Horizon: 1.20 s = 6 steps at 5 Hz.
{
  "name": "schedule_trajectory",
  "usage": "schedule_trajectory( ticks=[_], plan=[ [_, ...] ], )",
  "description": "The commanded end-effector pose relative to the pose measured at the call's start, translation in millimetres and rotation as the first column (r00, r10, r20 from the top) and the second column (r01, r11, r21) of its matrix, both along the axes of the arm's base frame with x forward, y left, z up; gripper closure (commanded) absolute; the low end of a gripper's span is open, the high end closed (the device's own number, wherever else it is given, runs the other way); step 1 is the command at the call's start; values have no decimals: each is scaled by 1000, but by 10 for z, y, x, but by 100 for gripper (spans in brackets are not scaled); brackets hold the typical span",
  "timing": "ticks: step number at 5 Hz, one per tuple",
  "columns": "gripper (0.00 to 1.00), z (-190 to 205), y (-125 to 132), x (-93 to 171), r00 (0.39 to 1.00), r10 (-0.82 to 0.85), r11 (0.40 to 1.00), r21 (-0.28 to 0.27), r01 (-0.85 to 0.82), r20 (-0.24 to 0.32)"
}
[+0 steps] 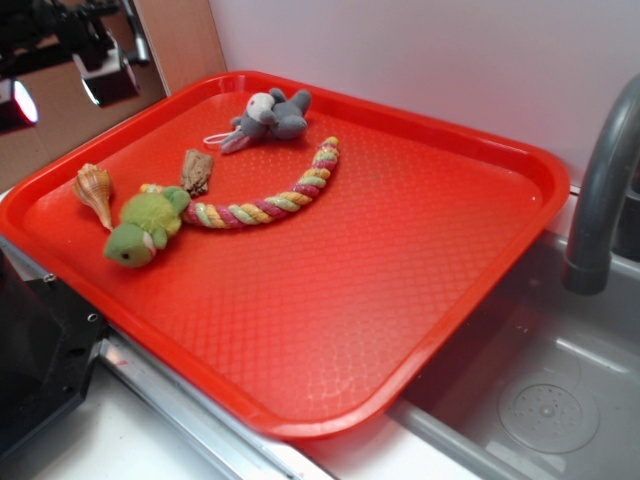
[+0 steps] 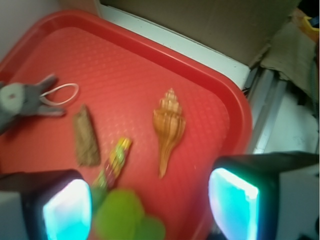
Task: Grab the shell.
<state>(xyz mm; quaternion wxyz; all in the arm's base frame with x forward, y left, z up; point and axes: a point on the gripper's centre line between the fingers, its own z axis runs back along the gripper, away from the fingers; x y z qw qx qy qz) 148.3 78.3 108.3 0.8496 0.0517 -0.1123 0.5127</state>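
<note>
One shell (image 2: 169,126) lies near the red tray's (image 1: 420,260) corner, just beside the green plush (image 1: 145,228); the end effector (image 2: 150,202) hovers above, spread wide, holding nothing.

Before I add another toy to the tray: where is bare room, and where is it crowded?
The red tray is bare across its near and sink-side half, below the rope. The far-left corner is crowded: shell, green plush, bark chunk and grey plush cluster there. The gripper hangs open above them.
</note>
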Motion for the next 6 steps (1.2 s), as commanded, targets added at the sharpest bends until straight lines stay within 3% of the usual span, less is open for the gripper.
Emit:
schedule_trajectory(
  ticks=[1,3,5,6],
  plan=[
    [0,-303,346,-51,997,27,998,64,-23,-66],
    [0,-649,522,-30,991,69,997,44,-64,-116],
    [0,-876,330,67,999,-35,998,-53,34,-27],
    [0,-904,304,51,998,-47,998,-39,46,-29]
  ],
)
